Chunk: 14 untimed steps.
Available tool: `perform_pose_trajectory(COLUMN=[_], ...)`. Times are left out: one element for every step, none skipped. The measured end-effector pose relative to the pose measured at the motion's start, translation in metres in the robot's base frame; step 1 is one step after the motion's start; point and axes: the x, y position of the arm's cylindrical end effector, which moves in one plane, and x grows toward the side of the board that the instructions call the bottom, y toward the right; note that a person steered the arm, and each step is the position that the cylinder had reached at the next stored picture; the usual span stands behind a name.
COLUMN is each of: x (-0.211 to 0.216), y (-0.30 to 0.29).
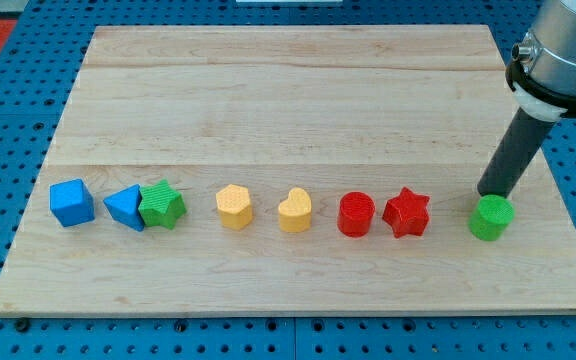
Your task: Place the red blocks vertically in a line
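1. My tip (pixel 488 193) is sitting just behind the green cylinder (pixel 492 218), near the view's right. It is holding nothing; it is only a bare rod.
2. The red cylinder (pixel 355 214) and the red star (pixel 406 212) are lying side by side, almost touching, to the view's left of my tip.
3. I think both are light, hard and slidey. The round one may roll off my tip, so I am planning to push its middle.
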Motion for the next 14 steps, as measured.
perform_pose_trajectory(x=[0.000,0.000,0.000,0.000,0.000,0.001,0.001,-0.010,-0.027,-0.027,-0.027,-0.027,-0.027,-0.027], y=[0.000,0.000,0.000,0.002,0.002,0.004,0.040,0.074,0.109,0.114,0.114,0.114,0.114,0.115])
